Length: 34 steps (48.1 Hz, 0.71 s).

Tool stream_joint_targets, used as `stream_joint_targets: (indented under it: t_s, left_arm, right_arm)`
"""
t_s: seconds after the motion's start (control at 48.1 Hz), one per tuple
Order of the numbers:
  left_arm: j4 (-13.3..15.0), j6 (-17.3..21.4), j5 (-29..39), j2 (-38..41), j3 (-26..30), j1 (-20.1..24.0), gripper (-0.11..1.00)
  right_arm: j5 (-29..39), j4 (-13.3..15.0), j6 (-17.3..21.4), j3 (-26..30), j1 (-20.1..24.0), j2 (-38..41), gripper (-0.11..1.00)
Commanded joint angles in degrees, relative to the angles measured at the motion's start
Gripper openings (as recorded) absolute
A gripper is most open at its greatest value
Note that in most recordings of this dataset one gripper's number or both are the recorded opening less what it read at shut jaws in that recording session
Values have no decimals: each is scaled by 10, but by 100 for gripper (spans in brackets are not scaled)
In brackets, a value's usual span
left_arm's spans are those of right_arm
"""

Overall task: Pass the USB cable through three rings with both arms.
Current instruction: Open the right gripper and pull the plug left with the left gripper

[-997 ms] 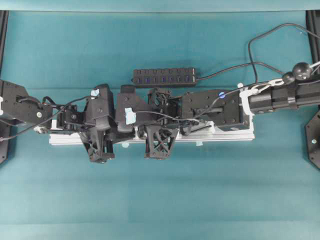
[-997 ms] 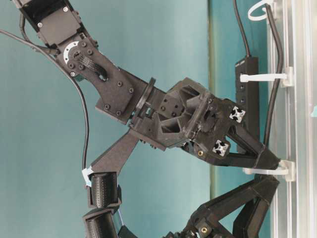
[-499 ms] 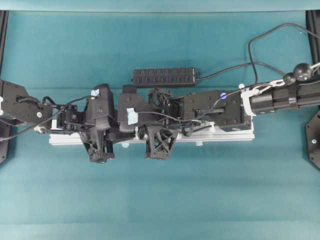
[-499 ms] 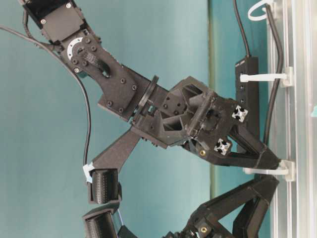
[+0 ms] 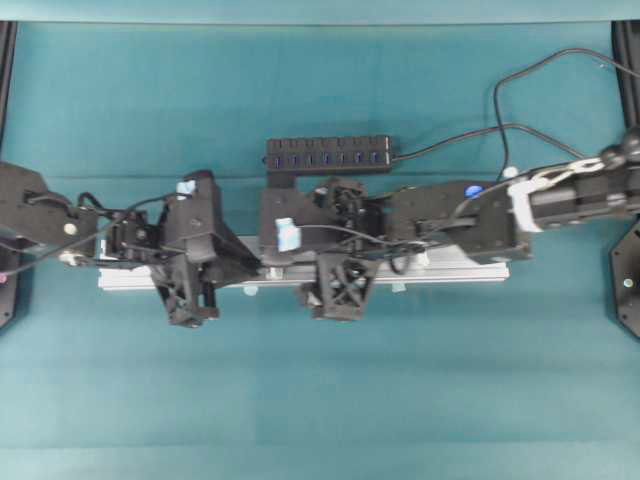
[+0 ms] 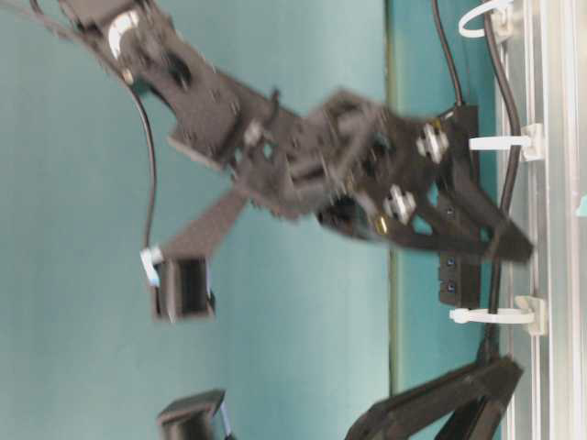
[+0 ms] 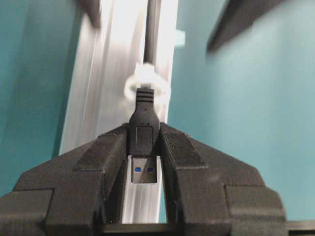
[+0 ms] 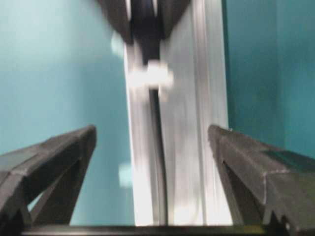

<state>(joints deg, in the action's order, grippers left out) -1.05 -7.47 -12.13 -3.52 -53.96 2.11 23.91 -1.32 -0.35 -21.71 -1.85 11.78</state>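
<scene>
Handover is happening over the rail (image 5: 450, 272): the right gripper (image 8: 152, 147), which a second ago was pinched together at the ring (image 6: 491, 315) beside the left one, is now standing with its fingers (image 8: 54, 157) spread wide apart and holding nothing. In the overhead view its arm is drawing back towards the right edge of the desk (image 5: 320, 400), and the table-level view is catching it blurred, tips well clear of that ring where they were touching it before.

The left gripper (image 7: 146, 147) is clamping the plug (image 7: 144, 129), silver end showing between its fingers, just as before. The cable (image 7: 151, 29) is running from the plug through a ring (image 7: 146, 84) right behind it and on along the rail. At table level the cable is also threading the two further rings (image 6: 500, 142), so all three appear to be carrying it.

That is suggesting the threading itself is nearly done: the right gripper is giving up its share, and the left alone is governing the plug. What is probably remaining is for the left to pull slack through, keeping the cable in line with the rings so nothing is snagging
</scene>
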Motion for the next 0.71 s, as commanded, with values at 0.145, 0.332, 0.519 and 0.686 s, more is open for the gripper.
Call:
stream_joint_targets:
  t_s: [0.145, 0.332, 0.519, 0.686]
  left_arm:
    - [-2, 2, 27, -54, -6, -2, 22]
    - [-2, 19, 72, -93, -7, -4, 22]
    - [-1, 25, 105, -127, -7, -4, 22]
    - [-1, 25, 118, -141, -4, -4, 22]
  right_arm:
    - [-8, 2, 3, -24, 2, -56, 91]
    - [-5, 3, 1, -48, -6, -95, 91]
    - [-4, 3, 1, -89, -18, -148, 91]
    - [-5, 3, 1, -129, -32, -199, 91]
